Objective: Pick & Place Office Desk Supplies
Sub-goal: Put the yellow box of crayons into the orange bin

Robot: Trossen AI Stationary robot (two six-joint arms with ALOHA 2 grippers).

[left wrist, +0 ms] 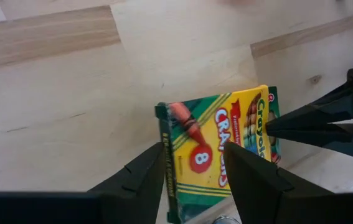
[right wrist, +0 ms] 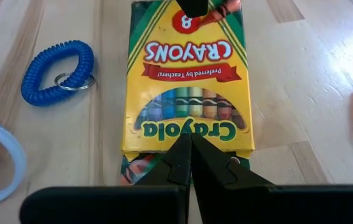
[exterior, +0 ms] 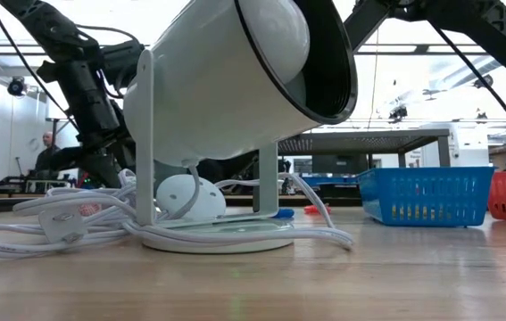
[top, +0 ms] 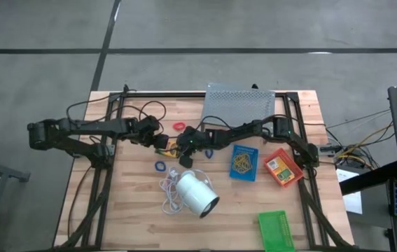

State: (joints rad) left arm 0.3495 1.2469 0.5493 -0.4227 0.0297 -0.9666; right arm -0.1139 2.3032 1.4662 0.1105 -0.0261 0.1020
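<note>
Yellow crayon box (left wrist: 216,146) sits below the part-open left claw (left wrist: 195,171) fingers.

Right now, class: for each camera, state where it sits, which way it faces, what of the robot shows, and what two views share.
High: above the table, facing straight down; both arms show.
Low: at tabletop height, facing level past the lamp into the room; arm links show above.
Left wrist: on the left arm, facing the crayon box; left gripper is part open above it.
Right wrist: on the right arm, facing the same box; right gripper shut at its end.
Shared: both wrist views show the crayon box.
</note>
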